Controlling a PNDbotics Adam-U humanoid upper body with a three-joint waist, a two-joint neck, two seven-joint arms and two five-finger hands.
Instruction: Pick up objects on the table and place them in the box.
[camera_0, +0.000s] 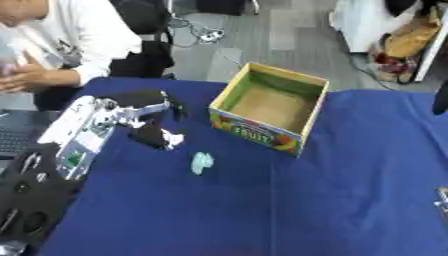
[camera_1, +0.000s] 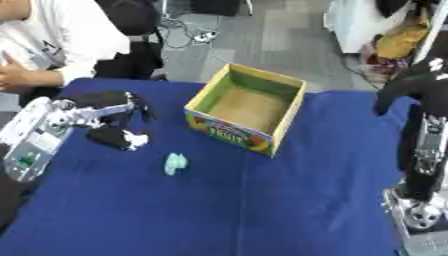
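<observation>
Left hand (camera_0: 144, 102) hovers low over the blue surface (camera_0: 262, 210), fingers partly open; whether they actually hold anything, I cannot tell. Just right of it lies a pale green item (camera_0: 202, 163), free on the cloth. Beyond that sits the box (camera_0: 270, 107), open-topped and showing a bare brown floor. Right hand (camera_1: 402, 90) hangs at the far right edge, dark, fingers raised, holding nothing.
</observation>
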